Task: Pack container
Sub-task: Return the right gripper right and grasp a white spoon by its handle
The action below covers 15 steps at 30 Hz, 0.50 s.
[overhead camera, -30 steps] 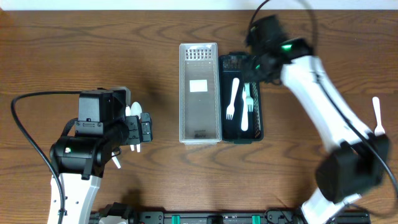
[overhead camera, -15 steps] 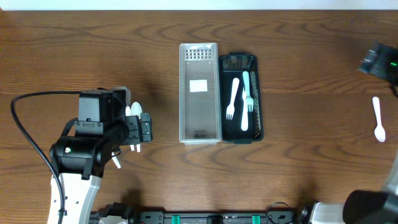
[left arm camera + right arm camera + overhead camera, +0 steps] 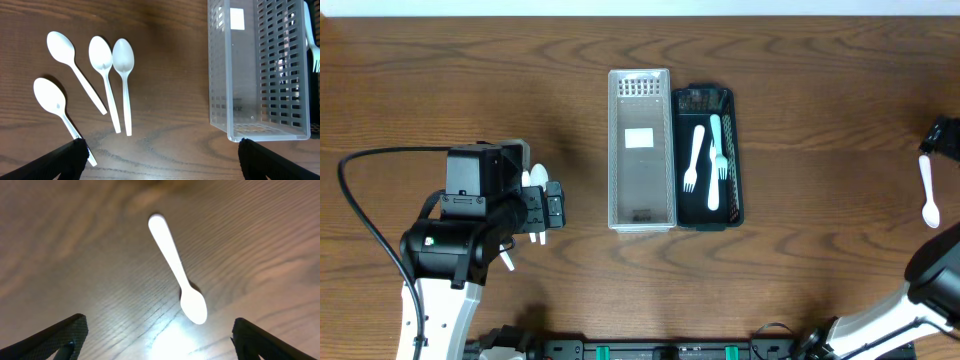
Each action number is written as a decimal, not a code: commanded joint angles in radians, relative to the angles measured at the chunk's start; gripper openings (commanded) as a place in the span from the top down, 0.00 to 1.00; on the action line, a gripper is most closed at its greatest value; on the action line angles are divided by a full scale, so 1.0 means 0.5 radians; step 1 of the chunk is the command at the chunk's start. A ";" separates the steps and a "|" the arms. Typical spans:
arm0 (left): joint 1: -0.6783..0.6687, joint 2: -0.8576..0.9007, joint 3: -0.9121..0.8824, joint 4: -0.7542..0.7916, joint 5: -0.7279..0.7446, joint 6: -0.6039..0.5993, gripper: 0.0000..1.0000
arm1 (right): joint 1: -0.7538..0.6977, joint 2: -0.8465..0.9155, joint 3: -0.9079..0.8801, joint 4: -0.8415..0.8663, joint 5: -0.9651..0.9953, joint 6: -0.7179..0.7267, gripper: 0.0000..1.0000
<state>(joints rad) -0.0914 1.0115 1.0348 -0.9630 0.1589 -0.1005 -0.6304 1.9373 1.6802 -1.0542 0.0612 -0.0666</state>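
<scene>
Item: clear slotted container (image 3: 640,150), mid-table, long side running away from the arms. It holds no cutlery. A small white label (image 3: 639,138) shows on its floor.

Item: black tray (image 3: 738,160), touching the clear container's right wall. It holds one white fork (image 3: 694,158), a second fork (image 3: 721,165) and a long pale piece (image 3: 713,195) lying between them. What kind of piece that is I cannot tell.

Item: four white spoons, loose on the wood to the left of the clear container and well apart from it.
- First spoon (image 3: 80,75), slanted.
- Second spoon (image 3: 107,90) and third spoon (image 3: 125,92), nearly parallel, bowls just beside each other.
- Fourth spoon (image 3: 65,120), lowest and leftmost, with the end of its handle running under the left finger.

From overhead, the arm's own body covers most of this group.

Item: left gripper (image 3: 162,157), hanging above the spoons. Its fingers are spread wide, one at each lower corner of the wrist view, and nothing is between them. Bare wood lies between it and the container's near wall.

Item: lone white spoon (image 3: 929,190), far right of the table and well apart from both containers. It lies flat with its bowl toward the arms.

Item: right gripper (image 3: 157,340), at the table's right edge, over that spoon. Its fingers are wide apart and hold nothing, and the spoon rests untouched on the wood.

Item: black cable (image 3: 360,200), looping out beside the left arm.
</scene>
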 commanded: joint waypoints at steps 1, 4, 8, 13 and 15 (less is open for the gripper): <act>0.010 -0.012 0.040 -0.005 0.027 0.026 0.02 | -0.029 0.139 -0.014 -0.002 -0.016 -0.134 0.08; 0.010 -0.012 0.040 -0.006 0.027 0.026 0.02 | -0.037 0.247 -0.014 0.003 -0.020 -0.181 0.09; 0.010 -0.012 0.040 -0.005 0.027 0.026 0.02 | -0.066 0.355 -0.014 0.014 -0.034 -0.194 0.10; 0.010 -0.012 0.040 -0.005 0.027 0.026 0.02 | -0.119 0.417 -0.014 0.046 -0.082 -0.200 0.10; 0.010 -0.012 0.040 -0.005 0.027 0.026 0.02 | -0.144 0.422 -0.014 0.066 -0.096 -0.210 0.10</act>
<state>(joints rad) -0.0914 1.0115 1.0348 -0.9627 0.1589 -0.1005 -0.6773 2.1399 1.6741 -1.0290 0.0364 -0.1463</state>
